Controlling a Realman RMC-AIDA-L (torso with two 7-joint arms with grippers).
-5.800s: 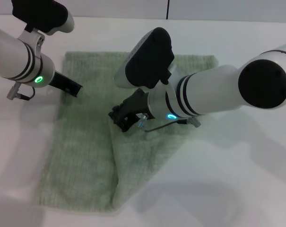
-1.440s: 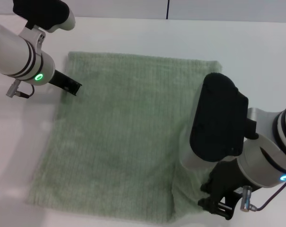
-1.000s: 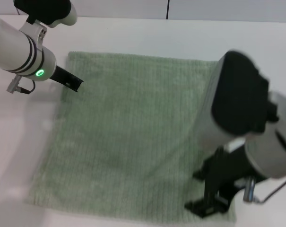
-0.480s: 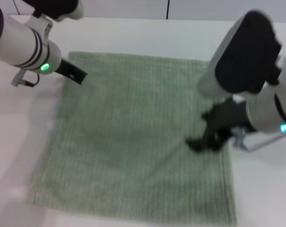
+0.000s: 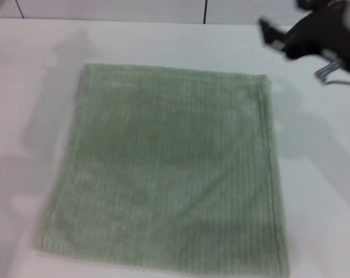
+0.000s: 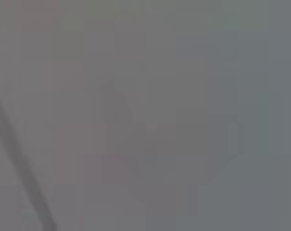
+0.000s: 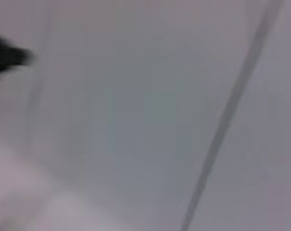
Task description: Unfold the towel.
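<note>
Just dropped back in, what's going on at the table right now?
The towel lies spread flat and open on the white table, with no fold visible, so the unfolding looks done. Nothing is holding it. The right gripper is up at the far right corner of the head view, clear of the cloth. The left arm is out of sight apart from a green glint at the far left edge.

A white counter [image 5: 163, 43] fills nearly the whole head view, its matte surface evenly lit with soft grey shadows lying on its left side and near its right edge. Along the far edge runs a pale wall [image 5: 105, 8], split by a thin dark vertical seam [image 5: 205, 10]. Both wrist views show blurred grey surface crossed by a dark line, the right one also a black fingertip
</note>
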